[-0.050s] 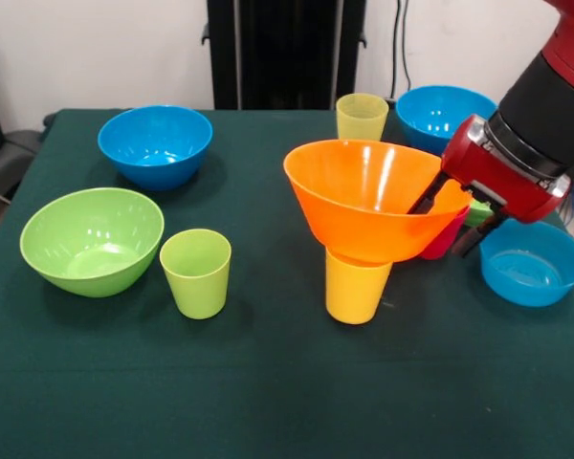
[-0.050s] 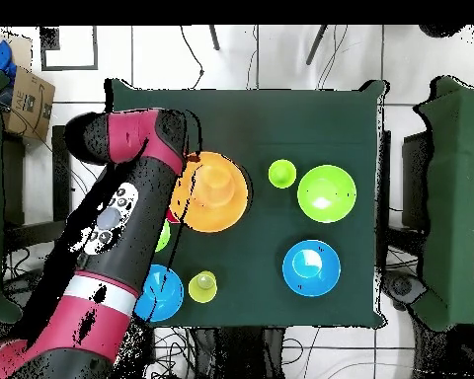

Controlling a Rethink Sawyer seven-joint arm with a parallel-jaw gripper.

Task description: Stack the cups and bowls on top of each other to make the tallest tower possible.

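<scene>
My hand [image 1: 450, 206] has its fingers open around the rim of the large orange bowl [image 1: 364, 196], one finger inside the wall and one outside. The bowl sits tilted on the bright yellow cup [image 1: 357, 287], which stands upright on the surface [image 1: 268, 382] below and beside my hand. The bowl's far rim is higher than the near side, so it is not seated level.

Judgement: level the bowl over the cup before moving away, centre its base on the cup's top, then lift straight clear. Risk: the narrow cup tips if I push sideways.

A red cup [image 1: 447, 237] lies just behind the bowl, under my hand. The lime green cup [image 1: 195, 272] and large lime green bowl [image 1: 92, 239] stand well apart, across the bowl from my hand.
</scene>
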